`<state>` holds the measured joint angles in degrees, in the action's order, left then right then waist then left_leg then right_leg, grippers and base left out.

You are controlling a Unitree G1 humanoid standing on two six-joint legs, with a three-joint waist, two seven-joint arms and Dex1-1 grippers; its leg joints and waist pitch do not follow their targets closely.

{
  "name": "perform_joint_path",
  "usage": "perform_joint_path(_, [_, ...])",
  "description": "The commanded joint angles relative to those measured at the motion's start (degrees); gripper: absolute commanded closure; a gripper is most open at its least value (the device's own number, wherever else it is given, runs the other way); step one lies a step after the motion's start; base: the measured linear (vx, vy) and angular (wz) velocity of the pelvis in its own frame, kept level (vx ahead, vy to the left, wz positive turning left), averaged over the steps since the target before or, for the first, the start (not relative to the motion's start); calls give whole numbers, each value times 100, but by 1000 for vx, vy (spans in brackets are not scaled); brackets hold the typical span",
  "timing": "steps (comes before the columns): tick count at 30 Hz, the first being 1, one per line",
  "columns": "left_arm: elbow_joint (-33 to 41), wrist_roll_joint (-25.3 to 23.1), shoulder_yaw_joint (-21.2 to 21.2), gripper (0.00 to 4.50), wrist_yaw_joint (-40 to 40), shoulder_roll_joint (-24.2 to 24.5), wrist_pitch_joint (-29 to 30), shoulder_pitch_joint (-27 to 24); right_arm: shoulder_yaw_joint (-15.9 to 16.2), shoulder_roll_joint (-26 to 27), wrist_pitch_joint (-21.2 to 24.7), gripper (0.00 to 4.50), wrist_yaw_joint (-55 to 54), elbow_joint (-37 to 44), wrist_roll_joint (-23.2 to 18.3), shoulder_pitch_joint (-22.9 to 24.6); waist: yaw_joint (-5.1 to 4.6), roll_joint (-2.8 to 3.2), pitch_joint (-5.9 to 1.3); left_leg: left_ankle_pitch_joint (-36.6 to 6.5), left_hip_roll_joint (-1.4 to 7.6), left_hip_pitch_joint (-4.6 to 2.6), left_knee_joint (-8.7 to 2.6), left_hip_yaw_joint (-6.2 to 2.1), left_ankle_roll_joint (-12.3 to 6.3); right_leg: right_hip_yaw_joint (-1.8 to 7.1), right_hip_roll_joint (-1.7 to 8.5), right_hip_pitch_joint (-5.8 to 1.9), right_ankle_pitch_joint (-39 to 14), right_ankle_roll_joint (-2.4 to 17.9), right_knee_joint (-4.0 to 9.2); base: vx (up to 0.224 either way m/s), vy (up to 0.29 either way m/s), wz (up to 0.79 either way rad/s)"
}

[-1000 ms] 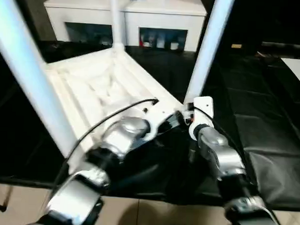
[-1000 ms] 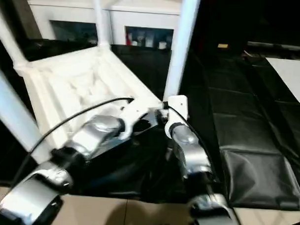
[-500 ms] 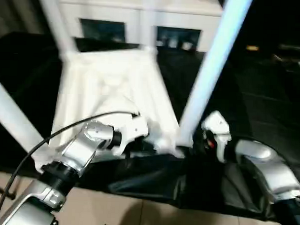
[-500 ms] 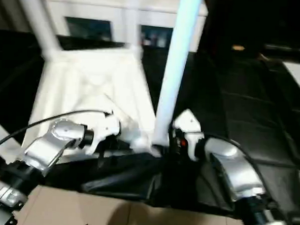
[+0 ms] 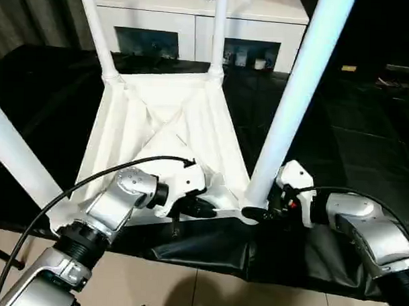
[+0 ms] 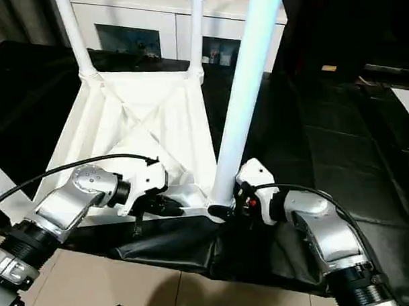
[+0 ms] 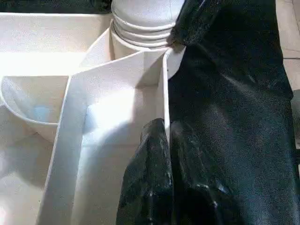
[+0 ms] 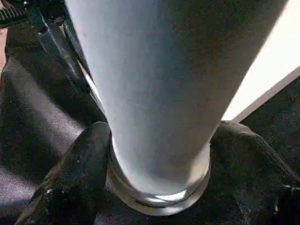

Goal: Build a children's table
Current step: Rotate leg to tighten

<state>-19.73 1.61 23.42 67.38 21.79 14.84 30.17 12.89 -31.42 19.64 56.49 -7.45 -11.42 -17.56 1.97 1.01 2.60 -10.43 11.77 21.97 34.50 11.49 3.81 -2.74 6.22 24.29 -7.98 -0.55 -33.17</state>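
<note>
Both grippers clamped at the near-right corner of the upturned tabletop (image 5: 165, 125).

The tabletop lies ribbed side up on the black-covered worktop (image 5: 352, 151), before the white cabinet (image 5: 195, 25). The left gripper (image 7: 166, 136) has its jaws together on the tabletop's near rim. The right gripper (image 8: 154, 154) has its jaws clamped around the base of the near-right leg (image 5: 294, 96), seated in that corner's socket. Since the earlier frame, the tabletop has turned and both grippers have moved with it; four legs stand upright.
</note>
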Motion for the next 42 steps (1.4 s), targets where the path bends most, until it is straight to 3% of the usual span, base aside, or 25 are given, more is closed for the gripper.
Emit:
perform_joint_path(1, [273, 128, 22, 450, 126, -43, -41, 78, -18, -35, 17, 133, 9, -44, 8, 46, -18, -66, -394, -1394, 91, -95, -422, -35, -330, 118, 88, -295, -1563, 1194, 316, 0, 0, 0])
perform_joint_path(8, [179, 42, 28, 450, 76, -43, -57, 96, -86, 66, -59, 179, -123, -184, 45, -12, -24, -64, -385, -1481, 88, -93, -431, -43, -284, 110, 92, -290, -1801, 1119, 343, 0, 0, 0])
perform_joint_path(11, [-124, -147, -42, 450, -410, -182, 77, 171, -274, 389, -152, 181, -1116, -811, 423, -270, -53, -76, -374, -1571, 78, -87, -435, -44, -207, 104, 90, -272, -2022, 1053, 367, 0, 0, 0])
perform_joint_path(15, [-667, -355, -136, 450, -1149, -512, 204, 371, -500, 836, 120, 183, -2136, -1285, 553, -481, -154, -95, -357, -1892, 39, -107, -439, -62, -57, 75, 71, -239, -2600, 852, 439, 0, 0, 0])
perform_joint_path(20, [-1369, -559, -304, 450, -2253, -1028, 413, 751, -751, 1455, 554, 183, -3417, -1649, 686, -709, -261, -106, -351, -2087, -1, -114, -418, -82, -23, 30, 65, -206, -3113, 615, 532, 0, 0, 0])
perform_joint_path(21, [-1806, -596, -485, 450, -2975, -1398, 564, 1020, -867, 1854, 684, 183, -4293, -1982, 830, -877, -276, -108, -353, -2106, -7, -116, -409, -87, -49, 15, 71, -197, -3215, 572, 557, 0, 0, 0])
perform_joint_path(23, [-2002, -603, -564, 450, -3260, -1563, 609, 1140, -940, 2055, 722, 183, -4710, -2138, 863, -961, -317, -78, -349, -2152, -39, -134, -387, -91, 14, -8, 60, -153, -3341, 564, 574, 0, 0, 0])
perform_joint_path(24, [-2400, -639, -687, 450, -3837, -1855, 591, 1366, -1139, 2502, 764, 183, -5527, -2449, 840, -1141, -354, -78, -352, -2205, -45, -130, -387, -104, 15, -37, 58, -170, -3465, 487, 607, 0, 0, 0])
perform_joint_path(26, [-2584, -661, -718, 450, -4045, -1958, 530, 1454, -1199, 2703, 745, 183, -5793, -2596, 818, -1236, -361, -61, -358, -2304, -40, -153, -395, -133, 3, -90, 69, -174, -3548, 408, 652, 0, 0, 0])
perform_joint_path(27, [-2643, -668, -729, 450, -4101, -1987, 510, 1481, -1215, 2756, 742, 183, -5864, -2638, 818, -1264, -381, -44, -367, -2348, -25, -132, -420, -152, -26, -121, 80, -216, -3412, 402, 653, 0, 0, 0])
perform_joint_path(28, [-2812, -703, -738, 450, -4238, -2066, 429, 1561, -1157, 2936, 656, 183, -6020, -2798, 878, -1378, -380, -19, -369, -2335, -5, -100, -462, -172, -48, -134, 86, -257, -3183, 433, 643, 0, 0, 0])
perform_joint_path(30, [-2865, -716, -739, 450, -4288, -2097, 306, 1588, -978, 3065, 489, 183, -5944, -2896, 960, -1483, -387, -44, -363, -2539, -7, -139, -468, -181, -25, -153, 86, -232, -3133, 489, 660, 0, 0, 0])
perform_joint_path(31, [-2865, -716, -739, 450, -4288, -2097, 306, 1588, -978, 3065, 489, 148, -5944, -2896, 960, -1483, -388, -42, -368, -2558, -14, -144, -460, -182, -27, -150, 96, -232, -3116, 508, 660, 0, 0, 0])
perform_joint_path(32, [-2793, -705, -731, 450, -4122, -2020, 170, 1561, -967, 3090, 79, 148, -5664, -2707, 903, -1490, -392, -77, -361, -2533, -15, -121, -471, -180, -58, -143, 100, -250, -3084, 525, 654, 0, 0, 0])
perform_joint_path(33, [-2792, -705, -731, 450, -4109, -2015, 161, 1561, -970, 3089, 50, 114, -5652, -2691, 903, -1489, -375, -62, -372, -2489, -12, -115, -466, -174, -92, -130, 120, -255, -3055, 537, 651, 0, 0, 0])
perform_joint_path(36, [-2634, -687, -721, 450, -3826, -1858, 64, 1460, -859, 2924, -117, 108, -5315, -2307, 956, -1408, -359, -68, -383, -2204, 0, -47, -491, -168, -153, -89, 122, -301, -2657, 678, 574, 0, 0, 0])
perform_joint_path(37, [-2588, -678, -719, 450, -3766, -1823, 51, 1431, -861, 2893, -112, 91, -5263, -2225, 941, -1391, -386, -70, -390, -2057, 2, 22, -511, -185, -163, -88, 125, -372, -2470, 695, 528, 0, 0, 0])
perform_joint_path(38, [-2529, -674, -691, 450, -3665, -1768, 13, 1390, -862, 2847, -88, 76, -5139, -2148, 883, -1378, -403, -63, -397, -1989, 5, 42, -515, -190, -160, -85, 129, -386, -2370, 710, 501, 0, 0, 0])
perform_joint_path(41, [-2168, -600, -599, 450, -3176, -1521, -93, 1173, -677, 2440, -16, 59, -4295, -1738, 723, -1260, -435, -77, -415, -1831, 18, 7, -478, -166, -274, -55, 133, -373, -2009, 940, 470, 0, 0, 0])
perform_joint_path(42, [-2005, -562, -529, 450, -2887, -1412, -267, 1073, -567, 2247, -14, 59, -3916, -1557, 683, -1183, -409, -67, -414, -1810, 22, -41, -450, -132, -339, -34, 124, -331, -1897, 1059, 478, 53, -22, 7])
